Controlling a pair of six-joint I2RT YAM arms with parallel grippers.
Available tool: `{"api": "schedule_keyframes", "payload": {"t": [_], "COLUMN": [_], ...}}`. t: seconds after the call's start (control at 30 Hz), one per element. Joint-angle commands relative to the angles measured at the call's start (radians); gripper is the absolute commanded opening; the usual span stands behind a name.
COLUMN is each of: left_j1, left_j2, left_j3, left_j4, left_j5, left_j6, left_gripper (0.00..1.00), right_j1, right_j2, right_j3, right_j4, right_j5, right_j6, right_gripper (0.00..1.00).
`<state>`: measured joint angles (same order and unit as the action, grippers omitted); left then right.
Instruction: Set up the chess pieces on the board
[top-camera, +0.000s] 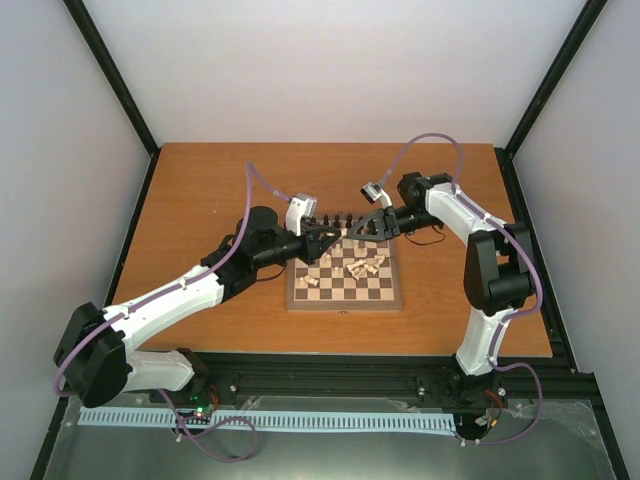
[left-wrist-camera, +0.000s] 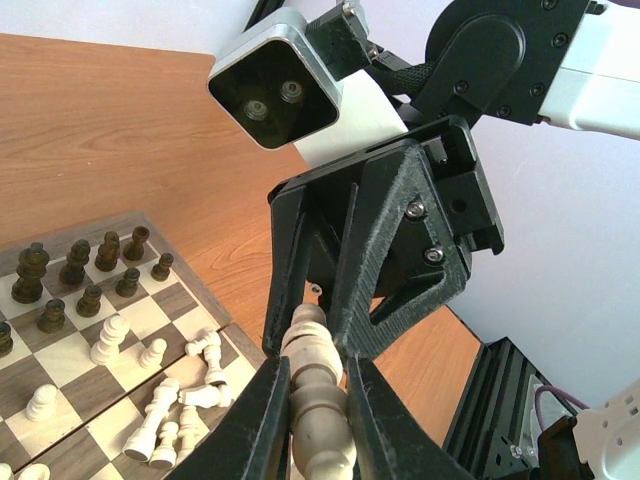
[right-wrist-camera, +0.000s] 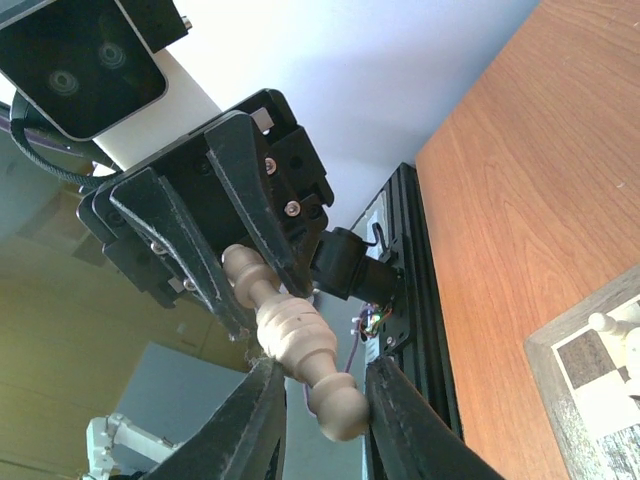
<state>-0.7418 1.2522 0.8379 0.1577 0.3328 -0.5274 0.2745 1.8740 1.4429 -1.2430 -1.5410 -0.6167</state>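
Observation:
Above the far edge of the board (top-camera: 345, 305) my two grippers meet nose to nose. My left gripper (left-wrist-camera: 318, 380) is shut on the body of a cream chess piece (left-wrist-camera: 318, 400), which sticks out toward the right gripper. My right gripper (right-wrist-camera: 325, 385) has its jaws either side of the piece's round head (right-wrist-camera: 340, 410). One finger touches the head and a small gap shows on the other side. Dark pieces (left-wrist-camera: 75, 265) stand in rows at the board's far side. Cream pieces (left-wrist-camera: 180, 400) lie tumbled in a heap on the squares, and a few stand.
The board sits mid-table on the brown wooden top (top-camera: 200, 190), with bare wood all round it. A black rail (top-camera: 350, 365) runs along the near edge, and white walls close in the sides and back.

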Motion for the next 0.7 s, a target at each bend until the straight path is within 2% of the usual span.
{"api": "schedule_keyframes", "payload": {"t": [0.0,0.37,0.53,0.67], "left_j1": [-0.007,-0.007,-0.005,0.0], "left_j2": [0.001,-0.005,-0.01,0.024], "left_j3": [0.013,0.035,0.135,0.265], "left_j4": [-0.001,-0.071,-0.271,-0.475], "left_j5": [0.002,-0.03,-0.078,-0.124], "left_j6": [0.009,0.029,0.103,0.159], "left_gripper": [0.05,0.05,0.05,0.05], "right_j1": [-0.007,-0.028,-0.029,-0.029], "right_j2": [0.016,0.028,0.057,0.073], "right_j3": [0.032,0.055,0.132,0.173], "right_j4": [-0.037,-0.103,-0.255,-0.263], "right_j5": [-0.152,-0.141,-0.051,0.03], "right_j6": [-0.057,-0.15,-0.326,-0.306], "right_gripper": [0.21,0.09,0.07,0.06]}}
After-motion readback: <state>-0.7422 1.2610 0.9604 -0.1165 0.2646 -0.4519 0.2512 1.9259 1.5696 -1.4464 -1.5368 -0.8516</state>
